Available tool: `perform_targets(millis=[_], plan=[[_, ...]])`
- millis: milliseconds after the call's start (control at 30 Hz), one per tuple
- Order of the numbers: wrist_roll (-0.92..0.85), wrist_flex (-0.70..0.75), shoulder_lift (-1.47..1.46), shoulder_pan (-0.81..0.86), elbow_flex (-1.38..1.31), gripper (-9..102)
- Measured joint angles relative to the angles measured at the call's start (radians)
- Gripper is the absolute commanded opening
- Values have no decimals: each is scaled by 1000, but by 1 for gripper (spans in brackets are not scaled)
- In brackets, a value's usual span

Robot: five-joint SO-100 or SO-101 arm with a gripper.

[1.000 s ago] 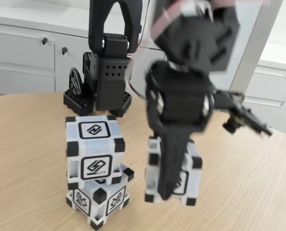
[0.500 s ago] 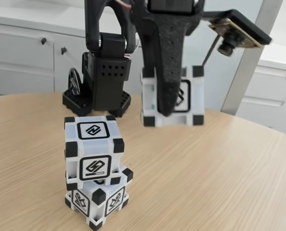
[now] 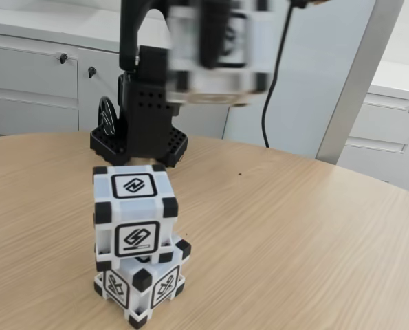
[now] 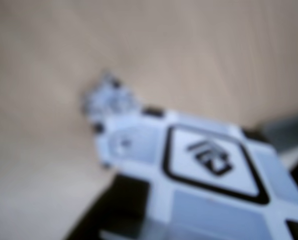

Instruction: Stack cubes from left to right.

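Note:
Two white cubes with black corners stand stacked at the lower left of the fixed view: the upper cube (image 3: pixel 134 213) rests on a lower cube (image 3: pixel 146 285) that is turned at an angle. A third cube (image 3: pixel 218 86) hangs blurred high in the air, up and to the right of the stack, with my gripper (image 3: pixel 214 62) shut on it. In the wrist view this held cube (image 4: pixel 209 160) takes up the lower right, and the stack (image 4: pixel 106 97) is a blurred patch on the table far below it.
The black arm base (image 3: pixel 146 117) stands behind the stack on the round wooden table (image 3: pixel 293 234). A black cable (image 3: pixel 269 103) hangs beside it. White cabinets (image 3: pixel 32 75) and a grey post (image 3: pixel 355 82) lie beyond the table edge.
The gripper has lifted the third cube from the table to the right of the stack, carrying it up and leftward to the top of the fixed view.

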Motion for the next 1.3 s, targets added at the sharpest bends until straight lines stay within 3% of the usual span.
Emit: perform_targets(millis=[267, 1300], plan=[[-115, 0, 0, 118, 0, 18], [-199, 0, -301, 120, -2, 17]])
